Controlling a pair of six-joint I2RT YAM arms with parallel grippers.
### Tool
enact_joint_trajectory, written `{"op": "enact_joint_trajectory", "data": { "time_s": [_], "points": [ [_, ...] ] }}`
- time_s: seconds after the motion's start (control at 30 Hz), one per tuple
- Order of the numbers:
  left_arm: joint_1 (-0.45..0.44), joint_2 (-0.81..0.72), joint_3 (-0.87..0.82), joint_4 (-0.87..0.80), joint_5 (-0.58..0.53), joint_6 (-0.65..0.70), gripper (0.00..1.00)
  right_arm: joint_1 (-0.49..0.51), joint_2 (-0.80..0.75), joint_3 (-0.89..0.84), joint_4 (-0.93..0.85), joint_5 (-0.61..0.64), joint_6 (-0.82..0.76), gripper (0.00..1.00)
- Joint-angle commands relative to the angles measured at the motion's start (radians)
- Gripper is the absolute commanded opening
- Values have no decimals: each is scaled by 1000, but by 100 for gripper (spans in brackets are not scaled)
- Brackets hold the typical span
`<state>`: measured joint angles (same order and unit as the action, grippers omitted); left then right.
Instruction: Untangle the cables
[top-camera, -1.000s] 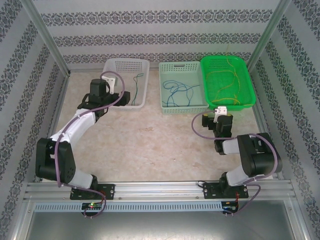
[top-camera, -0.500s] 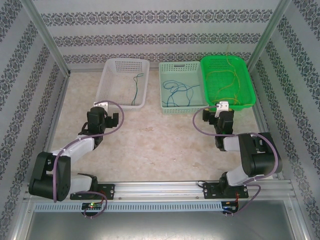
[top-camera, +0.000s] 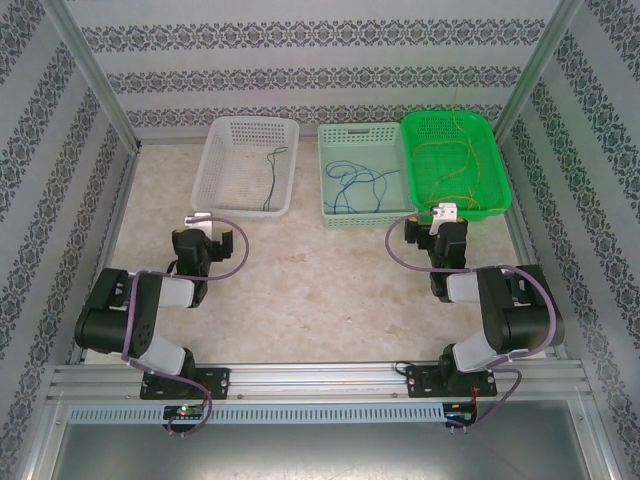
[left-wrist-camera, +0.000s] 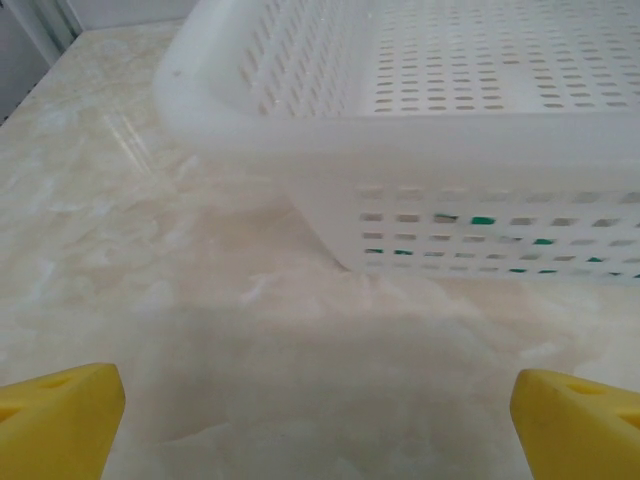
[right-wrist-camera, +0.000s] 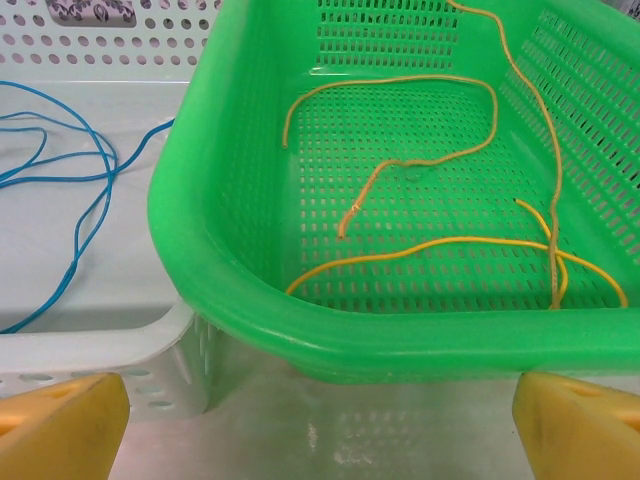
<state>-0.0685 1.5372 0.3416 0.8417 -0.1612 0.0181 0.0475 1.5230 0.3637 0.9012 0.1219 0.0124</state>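
Note:
The cables lie sorted in three baskets at the back. A dark green cable is in the white basket, blue cables in the pale middle basket, and yellow cables in the bright green basket. My left gripper is open over bare table, short of the white basket; its yellow fingertips stand wide apart with nothing between. My right gripper is open just before the green basket's rim, yellow cables lying beyond it.
The marble-patterned table lies between both arms and the baskets. Patterned walls and metal posts close in the sides and back. An aluminium rail runs along the near edge. Blue cables lie left of the green basket.
My left arm has drawn back from the white basket toward the near left and folded up. The right gripper edged toward the green basket, then held still.

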Motion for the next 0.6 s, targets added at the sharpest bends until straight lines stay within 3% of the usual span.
{"op": "enact_joint_trajectory", "data": {
  "time_s": [0.0, 0.17, 0.57],
  "points": [
    [13, 8, -2, 115, 20, -19, 100, -10, -12, 14, 8, -20, 15, 98],
    [26, 22, 48, 36, -6, -42, 100, -9, -13, 14, 10, -20, 14, 98],
    [30, 23, 50, 34, 0, -43, 100, -9, -12, 17, 5, -22, 14, 98]
  ]
}}
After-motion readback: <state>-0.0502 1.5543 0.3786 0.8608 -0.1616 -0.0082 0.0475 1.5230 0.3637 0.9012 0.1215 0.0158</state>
